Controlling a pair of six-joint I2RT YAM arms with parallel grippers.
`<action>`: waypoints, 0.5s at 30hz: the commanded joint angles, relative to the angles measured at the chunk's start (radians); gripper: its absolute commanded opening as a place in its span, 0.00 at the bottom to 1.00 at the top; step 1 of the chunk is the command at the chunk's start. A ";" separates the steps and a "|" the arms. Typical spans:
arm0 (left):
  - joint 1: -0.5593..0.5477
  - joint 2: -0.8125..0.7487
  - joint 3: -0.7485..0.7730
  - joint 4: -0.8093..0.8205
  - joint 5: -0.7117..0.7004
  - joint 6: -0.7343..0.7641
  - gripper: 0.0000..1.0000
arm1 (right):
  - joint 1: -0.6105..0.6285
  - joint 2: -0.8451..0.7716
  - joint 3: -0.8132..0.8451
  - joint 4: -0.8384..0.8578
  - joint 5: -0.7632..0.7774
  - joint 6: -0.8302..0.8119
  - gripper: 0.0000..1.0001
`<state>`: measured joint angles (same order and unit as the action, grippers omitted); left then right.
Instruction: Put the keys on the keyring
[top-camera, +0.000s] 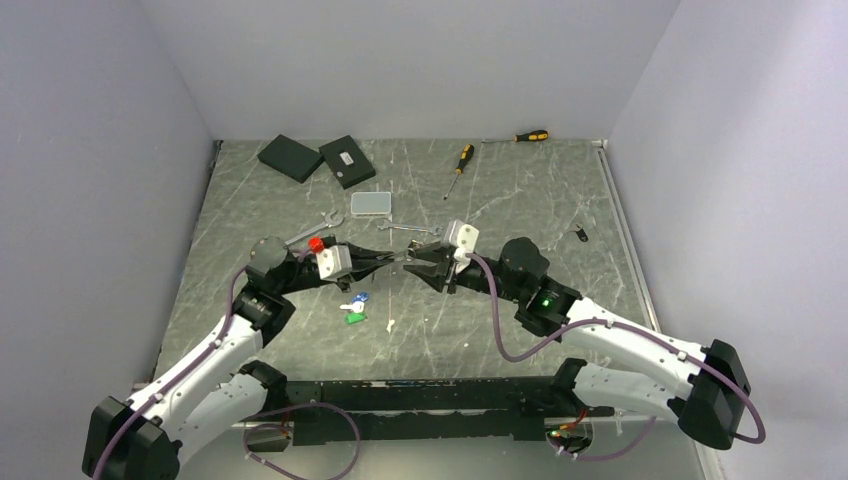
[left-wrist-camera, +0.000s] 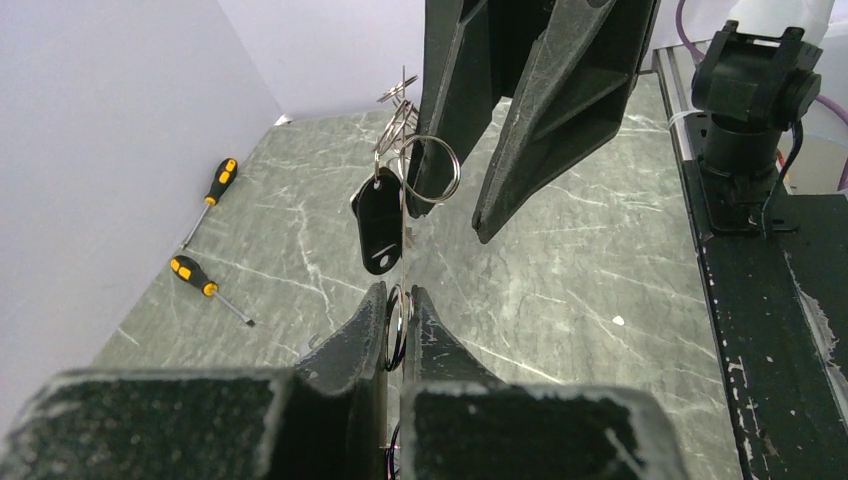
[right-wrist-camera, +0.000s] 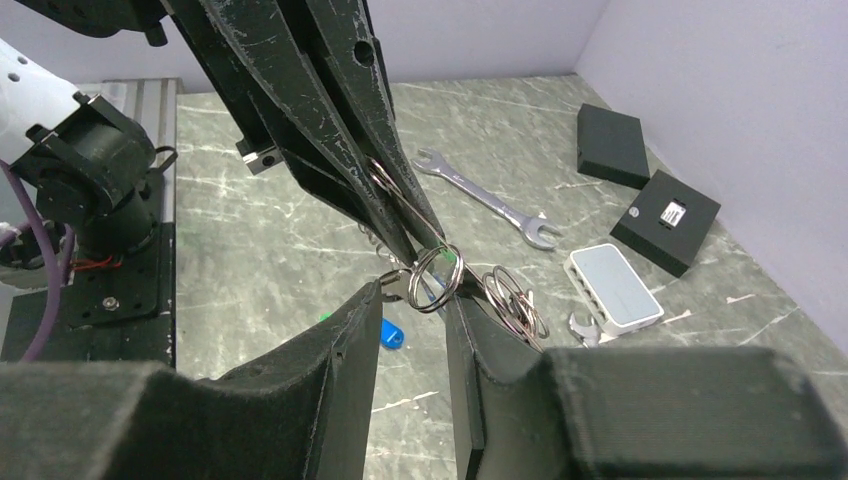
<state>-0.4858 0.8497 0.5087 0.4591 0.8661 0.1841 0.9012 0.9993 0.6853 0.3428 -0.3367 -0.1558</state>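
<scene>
My left gripper (top-camera: 398, 259) is shut on the thin wire of the keyring (left-wrist-camera: 397, 325), edge-on between its jaws. Facing it, my right gripper (top-camera: 418, 262) has its fingertips (right-wrist-camera: 392, 292) part open at the small split ring (right-wrist-camera: 437, 278) of a black-tagged key (left-wrist-camera: 378, 225), which hangs beside the wire. A bunch of further rings (right-wrist-camera: 515, 300) sits just past the right finger. Loose keys lie on the table below: blue (top-camera: 361, 297), green (top-camera: 354, 319), and a black one (top-camera: 581, 234) far right.
Two spanners (top-camera: 310, 232) (top-camera: 405, 229) and a small white network switch (top-camera: 371, 204) lie just behind the grippers. Two black boxes (top-camera: 290, 157) (top-camera: 347, 160) and two screwdrivers (top-camera: 460, 160) (top-camera: 528, 136) are near the back wall. Walls enclose three sides.
</scene>
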 joint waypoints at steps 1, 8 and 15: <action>-0.032 -0.026 0.022 -0.032 0.085 0.040 0.00 | -0.012 -0.001 0.071 0.084 0.108 -0.002 0.34; -0.038 -0.032 0.025 -0.056 0.082 0.063 0.00 | -0.012 0.006 0.077 0.091 0.134 0.007 0.33; -0.048 -0.037 0.034 -0.106 0.070 0.104 0.00 | -0.011 0.027 0.104 0.061 0.141 0.012 0.30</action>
<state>-0.4931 0.8345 0.5114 0.4038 0.8219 0.2535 0.9039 1.0222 0.7132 0.3218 -0.2882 -0.1425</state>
